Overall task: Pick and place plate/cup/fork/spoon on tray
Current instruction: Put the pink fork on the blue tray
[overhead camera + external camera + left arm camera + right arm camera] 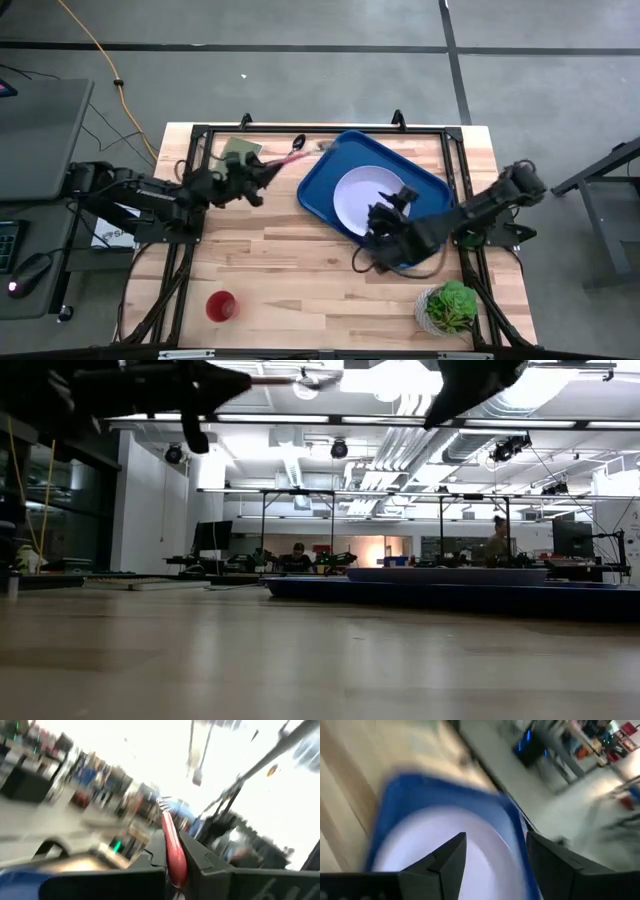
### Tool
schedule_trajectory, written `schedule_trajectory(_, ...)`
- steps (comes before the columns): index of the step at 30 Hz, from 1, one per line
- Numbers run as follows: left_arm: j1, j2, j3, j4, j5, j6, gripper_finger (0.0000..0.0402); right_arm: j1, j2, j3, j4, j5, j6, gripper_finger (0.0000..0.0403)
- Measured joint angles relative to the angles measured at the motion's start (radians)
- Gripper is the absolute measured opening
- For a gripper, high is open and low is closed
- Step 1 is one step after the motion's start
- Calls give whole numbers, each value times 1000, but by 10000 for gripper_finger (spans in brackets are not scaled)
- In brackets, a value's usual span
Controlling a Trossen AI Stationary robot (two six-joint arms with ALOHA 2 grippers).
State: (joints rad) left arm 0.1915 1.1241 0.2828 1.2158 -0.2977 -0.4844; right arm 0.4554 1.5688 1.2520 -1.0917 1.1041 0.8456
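The blue tray (325, 185) lies at the table's far right, and the pale plate (358, 198) rests flat in it. Both show in the low view, tray (400, 589) and plate (440, 573). My left gripper (266, 172) is shut on the fork (293, 156), high over the table left of the tray. My right gripper (495, 855) is open and empty above the plate (435, 835), and it also shows in the high view (388, 212). The red cup (221, 305) stands near the front edge. A small dark spoon (298, 141) lies by the far edge. My left gripper pinches the fork's pink handle (175, 862) between its two fingers. The fingers come about level from the table's left and lie along the fork. The fork sticks out ahead of the fingertips, tines (163, 803) toward the tray, lifted clear of the table.
A flat olive-green rectangle (240, 150) lies at the far left near my left gripper. A potted green plant (450, 306) stands at the front right corner. Bare wood (300, 260) lies between the cup and the tray.
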Motion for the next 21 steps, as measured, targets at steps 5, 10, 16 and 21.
schedule_trajectory(5, -54, 109, -32, 230, -75, 25, 0, -22, -123, -271, 789, 111, -289, 199)
schedule_trajectory(10, -101, 258, 2, 347, -71, 50, 0, -158, -157, -454, 1636, -290, -766, 199)
schedule_trajectory(16, -100, 254, 15, 347, -32, 57, 0, -293, -155, -578, 2105, -518, -860, 199)
schedule_trajectory(21, -111, 240, 16, 348, -27, 45, 0, -387, -139, -578, 2207, -658, -792, 199)
